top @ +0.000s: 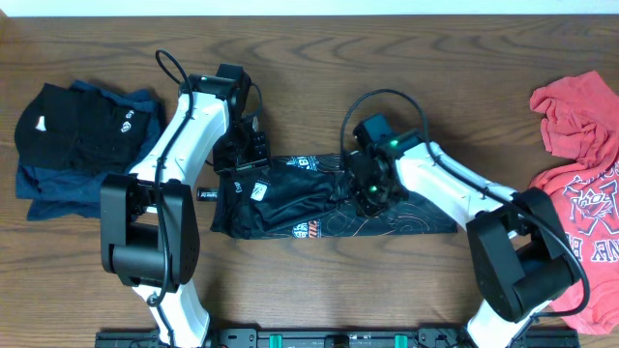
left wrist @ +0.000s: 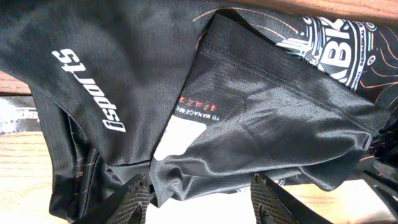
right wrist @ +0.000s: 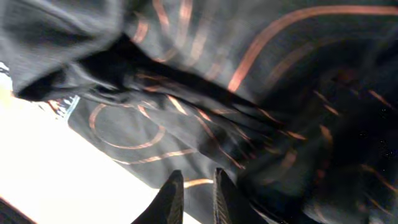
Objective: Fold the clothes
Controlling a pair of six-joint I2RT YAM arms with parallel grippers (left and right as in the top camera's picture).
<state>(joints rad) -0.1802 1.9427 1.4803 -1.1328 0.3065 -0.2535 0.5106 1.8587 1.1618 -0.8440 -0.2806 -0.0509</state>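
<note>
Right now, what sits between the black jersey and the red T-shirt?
Overhead view: only the right arm's white link and black joint, over bare wood table, separate the black jersey from the red T-shirt.

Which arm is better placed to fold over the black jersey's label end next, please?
Probably the left: the left gripper stands open at that end of the black jersey; the right gripper sits nearly shut over its middle.

Jersey [top: 319,198] between clothes pile [top: 82,145] and T-shirt [top: 580,193]

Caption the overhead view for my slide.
Mid-fold: left gripper and right gripper over the black jersey; red T-shirt right, dark clothes pile left.
</note>
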